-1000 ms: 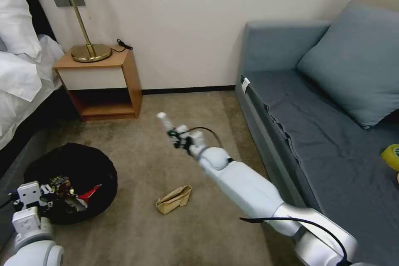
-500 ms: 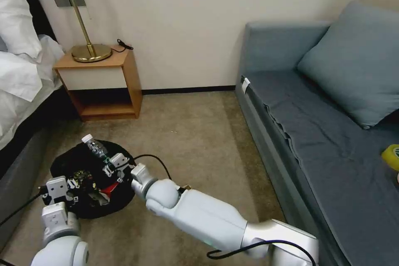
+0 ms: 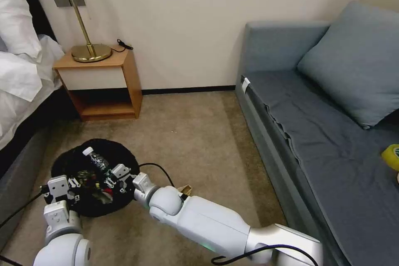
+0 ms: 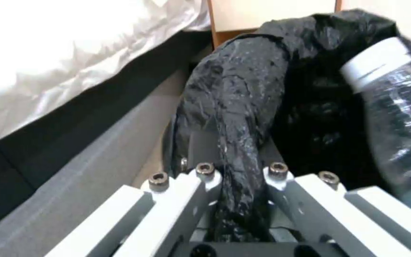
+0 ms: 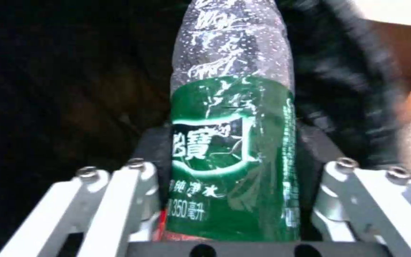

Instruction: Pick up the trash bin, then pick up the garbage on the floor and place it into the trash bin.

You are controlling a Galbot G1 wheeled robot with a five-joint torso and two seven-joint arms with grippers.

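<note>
Trash bin (image 3: 120, 156), lined with a black bag, sits on the tan carpet (image 3: 195, 133) at about 8 o'clock in the head view, and the left gripper (image 4: 236, 185) is pinching its rim. Over the bin's mouth the right gripper (image 3: 109, 173) is letting go of a clear bottle (image 3: 96, 159) with a green label, its long side tilted and its white cap pointing to about 11 o'clock. Colourful wrappers (image 3: 85, 176) lie inside the bin, a tan paper bag (image 3: 185, 190) peeks out beside the right arm, a wooden nightstand (image 3: 104, 83) stands at 10 o'clock, and a blue sofa (image 3: 316, 124) is at 3 o'clock.
</note>
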